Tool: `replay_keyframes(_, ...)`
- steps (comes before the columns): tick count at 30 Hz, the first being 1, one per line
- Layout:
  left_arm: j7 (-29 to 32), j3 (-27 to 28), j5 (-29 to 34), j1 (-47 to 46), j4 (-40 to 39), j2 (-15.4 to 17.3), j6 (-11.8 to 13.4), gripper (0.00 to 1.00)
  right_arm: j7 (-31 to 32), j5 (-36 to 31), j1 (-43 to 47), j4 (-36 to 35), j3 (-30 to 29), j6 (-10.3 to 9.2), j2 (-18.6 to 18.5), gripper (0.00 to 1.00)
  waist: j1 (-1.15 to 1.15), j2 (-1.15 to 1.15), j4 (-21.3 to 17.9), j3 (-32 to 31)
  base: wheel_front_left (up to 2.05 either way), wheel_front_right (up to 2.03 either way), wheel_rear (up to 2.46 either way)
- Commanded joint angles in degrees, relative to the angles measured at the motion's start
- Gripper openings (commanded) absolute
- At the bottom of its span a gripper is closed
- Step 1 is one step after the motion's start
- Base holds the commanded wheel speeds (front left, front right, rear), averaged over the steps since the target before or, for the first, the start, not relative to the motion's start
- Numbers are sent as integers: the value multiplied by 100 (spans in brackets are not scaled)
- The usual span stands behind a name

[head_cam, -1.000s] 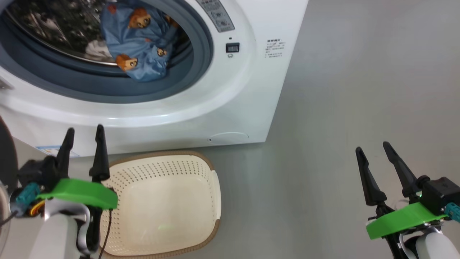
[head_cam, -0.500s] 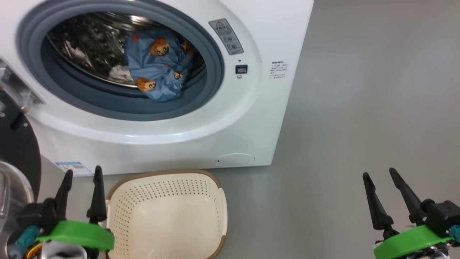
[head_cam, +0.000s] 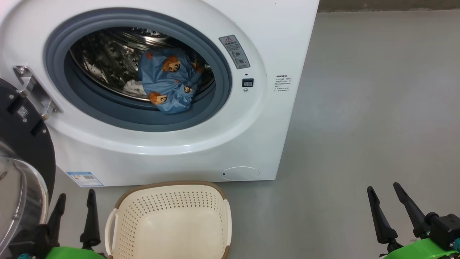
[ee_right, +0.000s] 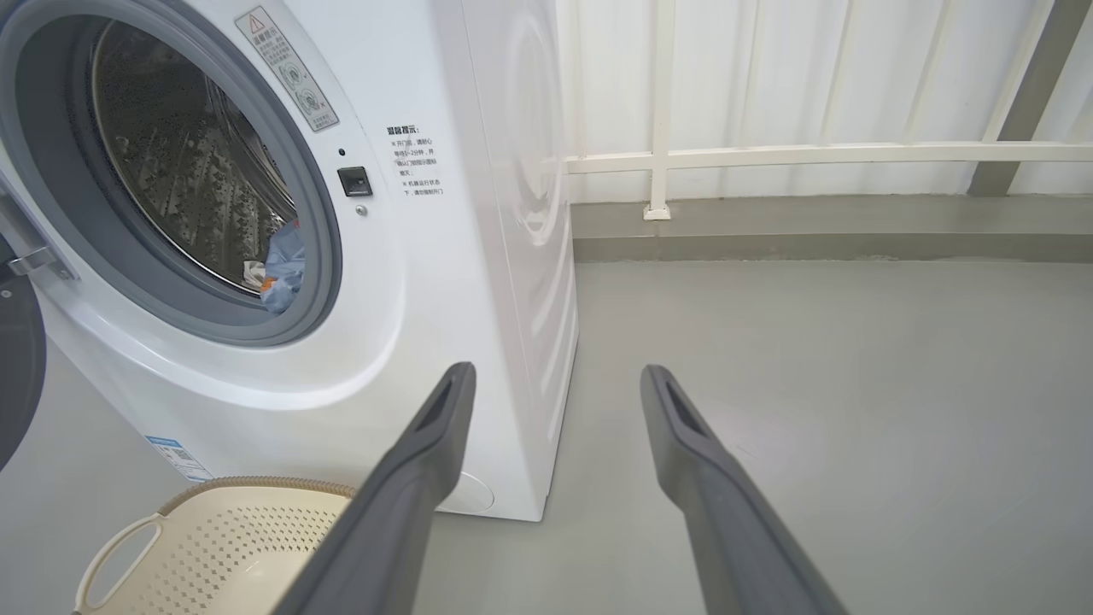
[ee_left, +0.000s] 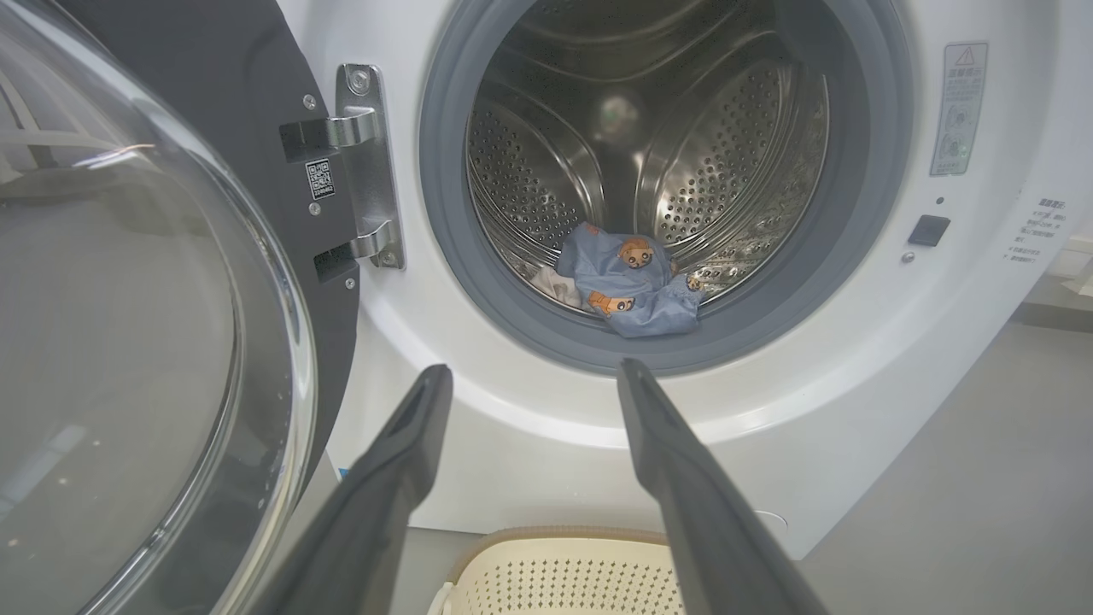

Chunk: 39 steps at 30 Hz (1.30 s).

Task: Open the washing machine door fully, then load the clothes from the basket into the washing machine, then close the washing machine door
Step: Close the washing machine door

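Nearest the robot, the left gripper [head_cam: 76, 194] sits low at the left with its jaws wide apart and nothing between them, just beside the bulging glass of the washing machine door [head_cam: 21, 144]. The right gripper [head_cam: 383, 187] is at the lower right over the grey floor [head_cam: 359, 108], its jaws equally wide and holding nothing. Between the two, closer to the left one, the basket [head_cam: 169, 201] stands on the floor against the foot of the washing machine [head_cam: 273, 43], its bare cream bottom showing. Just behind the basket, a round flap [head_cam: 240, 173] and a blue label [head_cam: 84, 178] mark the machine's lower front. The door stands swung out to the left on its metal hinge [head_cam: 34, 91], leaving the opening uncovered. Past the grey-blue gasket [head_cam: 215, 108], the clothes [head_cam: 169, 84] lie in the steel drum [head_cam: 107, 57], a light blue bundle with bear prints resting at the front lip. A pale scrap beside it may be the cream-yellow garment, though it is too small to tell. Farthest back, the right wrist view shows a white railing [ee_right: 768, 155] along the wall.
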Motion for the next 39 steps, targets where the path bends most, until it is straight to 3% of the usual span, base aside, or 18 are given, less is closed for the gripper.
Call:
replay_keyframes(1, -32, 238, 45, -64, -179, 142, -9, 100, -44, 37, 33, -155, 86, 8, -104, 100, 0, 0, 1, 1, 0, 0, 0)
replay_keyframes(26, -32, 172, -17, -6, -336, 198, -9, 100, -44, 15, 22, -214, 57, 8, -116, 100, 0, 0, -39, 98, -3, 3, 0)
replay_keyframes(39, -32, 126, -134, -33, -431, 217, -9, 100, -44, 21, 1, -228, 65, 8, -131, 100, 0, 0, -9, 169, -120, 120, 0)
